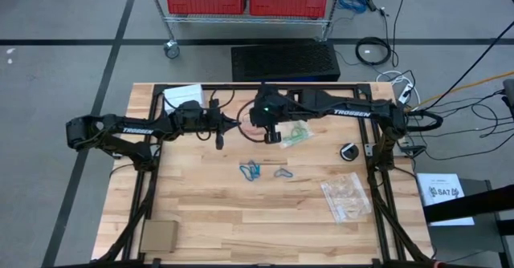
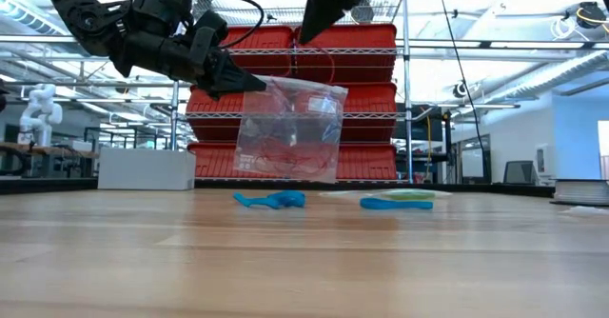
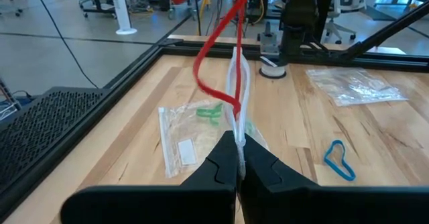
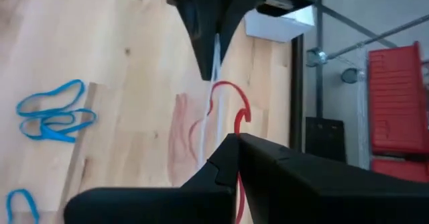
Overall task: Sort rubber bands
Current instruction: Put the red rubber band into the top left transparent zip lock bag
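A clear plastic bag [image 2: 290,128] hangs above the middle of the table, with my left gripper [image 2: 255,83] shut on it. Faint red loops show through its wall. Just above and to its right, my right gripper [image 2: 312,28] points down, shut on a red rubber band [image 3: 211,43] that curves down to the bag's top edge. Blue rubber bands [image 1: 250,170] lie loose on the wood nearer the front, with one more band [image 1: 281,172] beside them. Green bands lie in a second clear bag [image 1: 295,133] flat on the table. My left gripper pinches the bag's top edge [image 3: 238,127] between its two fingers, near one upper corner, coming nearly level from the table's left. The bag hangs below the fingers, clear of the table. My right gripper pinches the red band's upper end [image 4: 240,120] between its fingertips, slanting down from above. The band hangs in a slack curve to the bag's top edge, clear of the table.
A third clear bag [image 1: 347,196] lies flat at the front right. A small black round thing [image 1: 349,152] sits near the right frame post. A cardboard piece [image 1: 158,236] lies at the front left and a white box [image 1: 183,98] at the back left.
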